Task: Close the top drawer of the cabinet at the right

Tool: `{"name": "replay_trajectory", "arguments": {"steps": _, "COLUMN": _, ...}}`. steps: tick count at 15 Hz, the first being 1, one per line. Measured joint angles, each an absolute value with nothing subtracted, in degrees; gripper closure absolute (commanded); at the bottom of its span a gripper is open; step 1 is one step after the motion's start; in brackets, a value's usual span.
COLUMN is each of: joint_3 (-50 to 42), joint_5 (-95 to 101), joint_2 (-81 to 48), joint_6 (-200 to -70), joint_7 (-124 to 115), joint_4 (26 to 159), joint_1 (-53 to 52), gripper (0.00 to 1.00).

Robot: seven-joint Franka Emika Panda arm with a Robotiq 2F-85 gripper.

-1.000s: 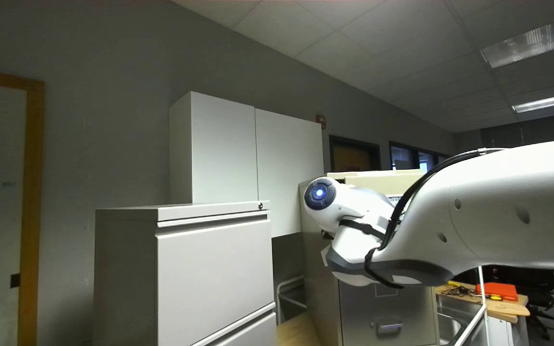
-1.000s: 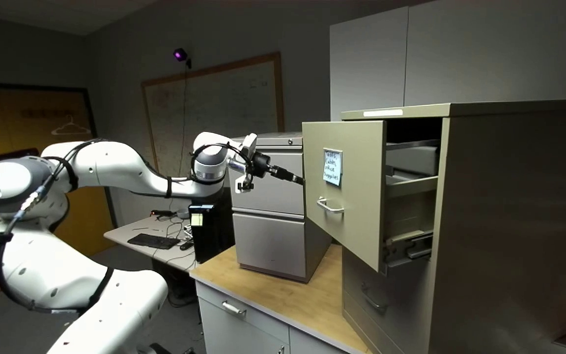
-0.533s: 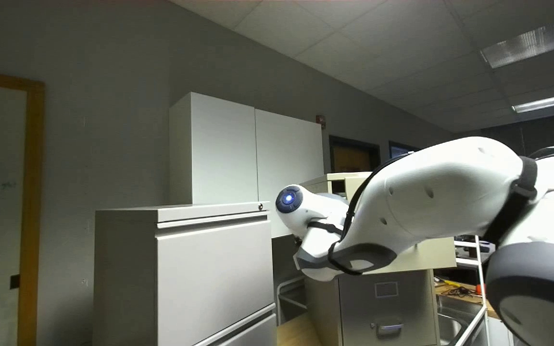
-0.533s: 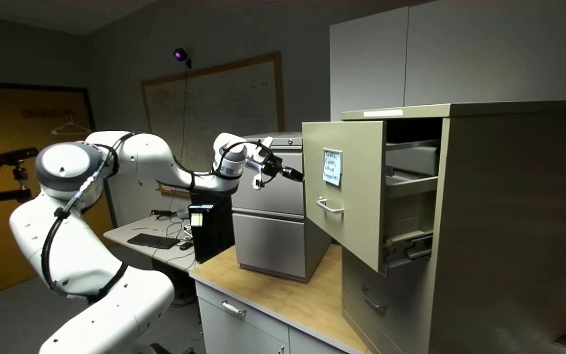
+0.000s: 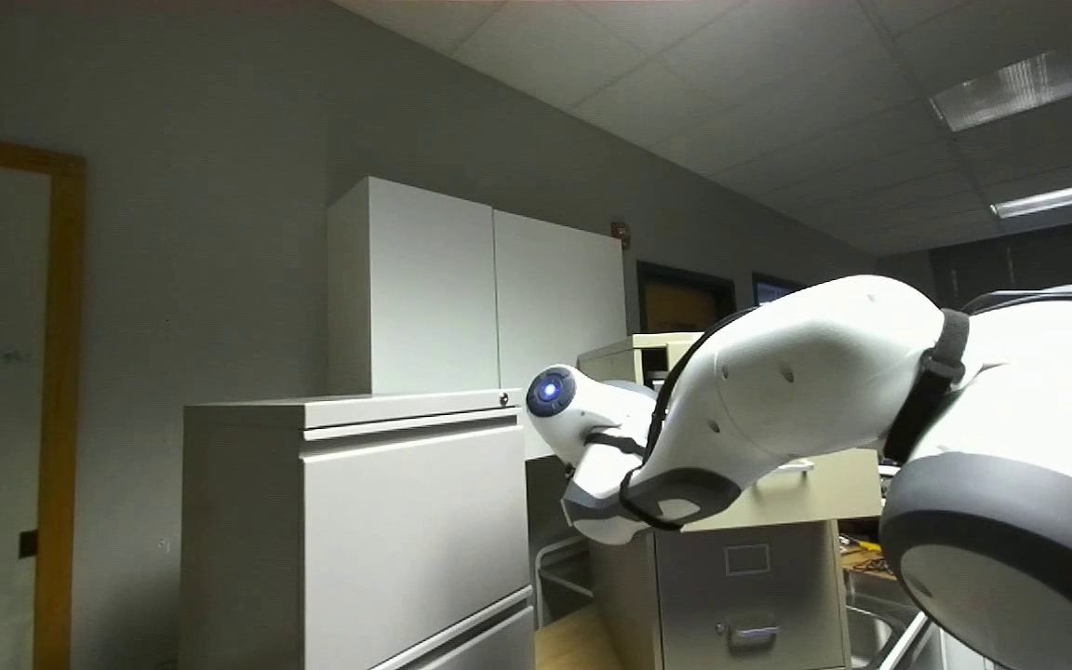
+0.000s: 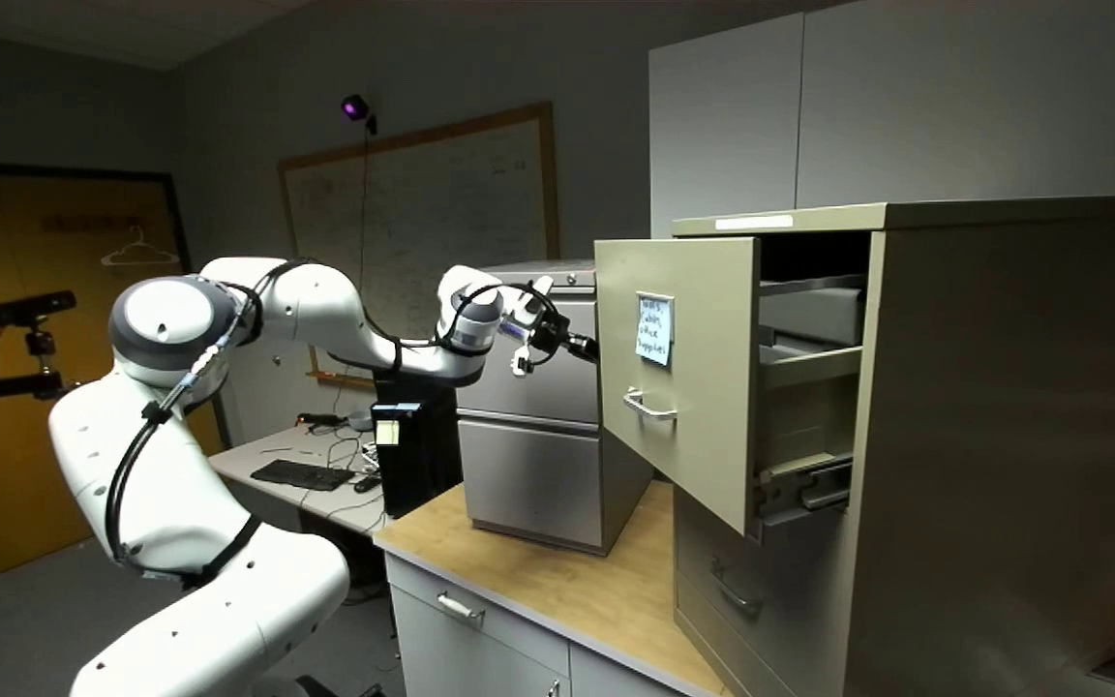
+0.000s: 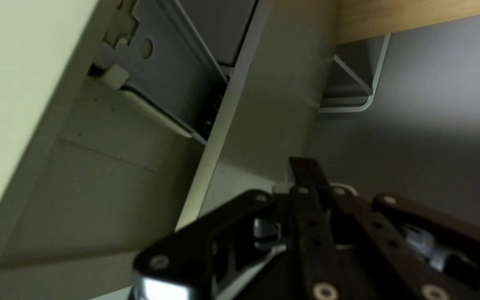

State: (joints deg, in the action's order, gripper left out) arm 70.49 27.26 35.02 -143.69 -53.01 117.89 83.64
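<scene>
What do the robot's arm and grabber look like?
The arm is white and rounded, with grey bands, black cables along it and black straps around it. A blue light glows in a dark, round pad. The gripper is mostly black, with shiny round screws.

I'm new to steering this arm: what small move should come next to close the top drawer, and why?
Probably ease the gripper back until it clears the front of the top drawer. The drawer is pulled out, but in an exterior view the front's edge hides the gripper's end, and the wrist view shows it aimed along the side of the cabinet; pushing now might miss.
</scene>
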Motion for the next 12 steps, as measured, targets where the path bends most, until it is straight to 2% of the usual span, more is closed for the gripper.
{"name": "replay_trajectory", "arguments": {"steps": 3, "joint_3": 69.1, "joint_5": 25.92, "joint_2": 34.85, "joint_6": -144.26, "joint_7": -52.85, "joint_4": 119.56, "joint_1": 79.3, "gripper": 1.0}}
{"name": "replay_trajectory", "arguments": {"steps": 5, "joint_3": 65.76, "joint_5": 24.4, "joint_2": 34.9, "joint_6": -144.36, "joint_7": -52.61, "joint_4": 121.41, "joint_1": 72.61, "gripper": 1.0}}
{"name": "replay_trajectory", "arguments": {"steps": 12, "joint_3": 44.88, "joint_5": 21.87, "joint_2": 40.91, "joint_6": -139.82, "joint_7": -51.12, "joint_4": 131.05, "joint_1": 43.03, "gripper": 1.0}}
